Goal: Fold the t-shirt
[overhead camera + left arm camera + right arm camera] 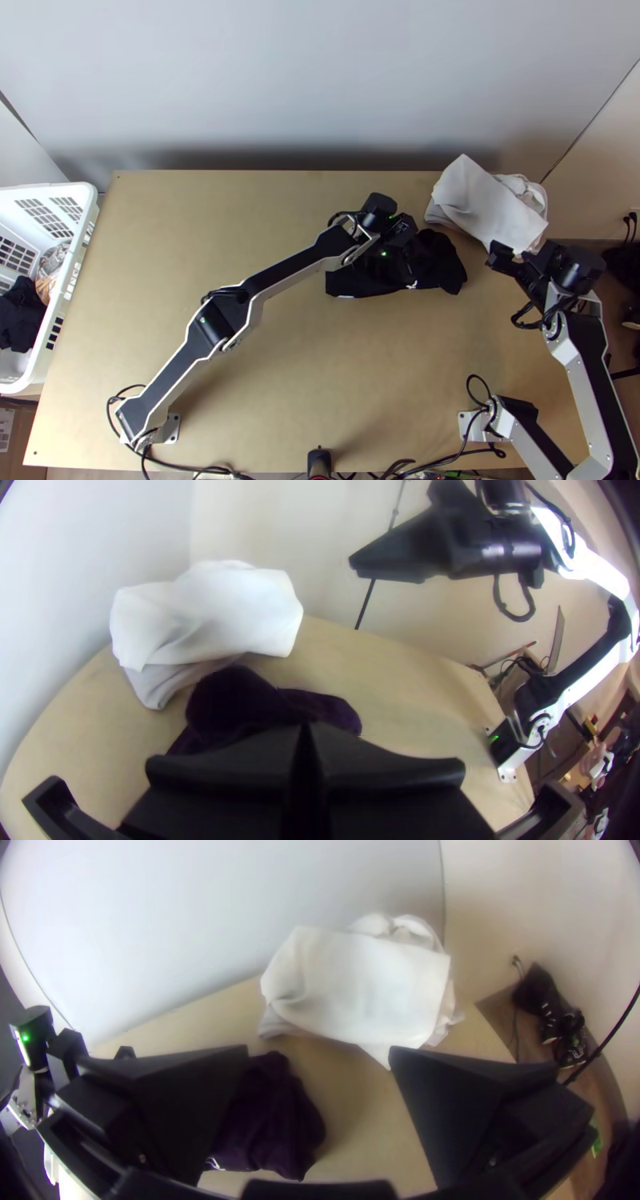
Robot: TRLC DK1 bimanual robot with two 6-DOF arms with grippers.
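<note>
While the dark t-shirt (440,260) lies bunched on the far half of the wooden table (320,384), right of the middle, a good deal stands around and over it. The left arm (280,276) slants across the table from its base, and the left gripper (408,232) sits above the shirt, covering part of it in the top view; its fingers are pressed together, though I cannot tell whether any cloth is caught between them. One fairly straight edge of the shirt faces the near side, with small white marks along it, and the rest is crumpled. Just beside it, toward the far right corner, is a heap of white cloth (480,200), one flap lying fairly smooth over looser folds. The right gripper (524,262) is at that heap's near corner, its fingers spread wide with the table and a corner of the white cloth visible between them in its wrist view; whether it touches the heap I cannot tell. Black cables (192,467) run along the near edge, where a small black device (319,461) stands in the middle. Off the left side is a white slatted basket (80,196) holding dark and patterned clothes, and a pale wall (320,72) rises behind the table.
</note>
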